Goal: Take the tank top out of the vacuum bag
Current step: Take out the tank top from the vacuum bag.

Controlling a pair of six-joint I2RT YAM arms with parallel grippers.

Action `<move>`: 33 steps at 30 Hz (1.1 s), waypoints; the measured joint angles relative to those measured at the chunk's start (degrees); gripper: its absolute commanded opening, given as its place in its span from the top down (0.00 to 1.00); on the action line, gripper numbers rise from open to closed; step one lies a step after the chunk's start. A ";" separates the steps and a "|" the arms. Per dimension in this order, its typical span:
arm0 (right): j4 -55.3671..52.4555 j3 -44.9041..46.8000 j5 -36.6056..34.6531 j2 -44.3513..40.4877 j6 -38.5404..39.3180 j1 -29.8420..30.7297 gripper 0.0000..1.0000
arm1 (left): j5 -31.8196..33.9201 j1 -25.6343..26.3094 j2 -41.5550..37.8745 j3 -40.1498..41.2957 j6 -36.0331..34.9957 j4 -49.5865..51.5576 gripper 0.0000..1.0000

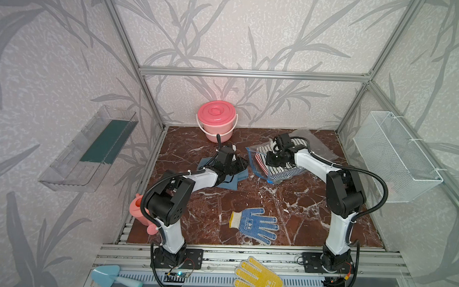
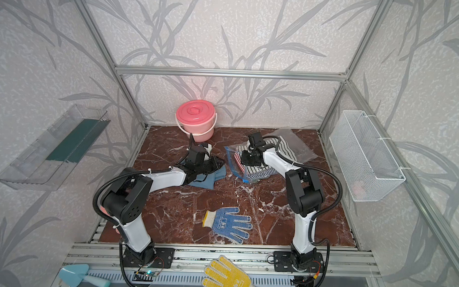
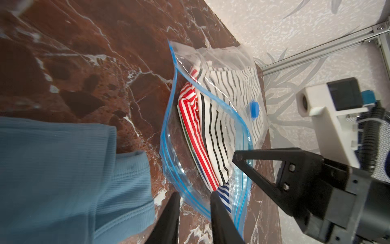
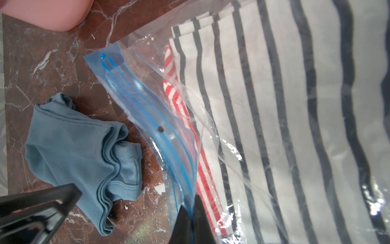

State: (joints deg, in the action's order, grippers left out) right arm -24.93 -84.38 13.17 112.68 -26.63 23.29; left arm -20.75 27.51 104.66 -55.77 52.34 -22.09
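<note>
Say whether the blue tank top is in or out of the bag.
Out. The tank top lies crumpled on the table beside the bag; only striped clothes are inside.

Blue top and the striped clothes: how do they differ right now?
Place: the blue top lies on the bare marble table outside the vacuum bag; the striped clothes sit inside it.
Pattern: the blue top is plain ribbed blue; the striped clothes are white with black or red stripes.
Shape: the blue top is bunched up; the striped clothes lie flatter, folded.
Shared: both are soft garments resting low on the table.
</note>
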 measured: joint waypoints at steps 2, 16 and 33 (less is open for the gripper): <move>0.00 -0.04 0.07 0.00 0.13 0.00 1.00 | -0.55 0.50 2.40 0.00 1.36 -2.69 0.71; 1.92 -0.07 1.68 -0.02 -1.01 0.00 1.00 | -1.97 2.43 8.46 -6.12 4.09 -8.41 0.67; 6.29 3.06 4.09 -0.87 -3.69 0.00 1.00 | -1.81 3.10 16.35 -12.74 4.50 -8.66 0.67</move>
State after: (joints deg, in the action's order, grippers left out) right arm -18.63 -81.32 17.26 111.81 -30.33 23.29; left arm -22.57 30.61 121.01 -68.51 56.84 -30.74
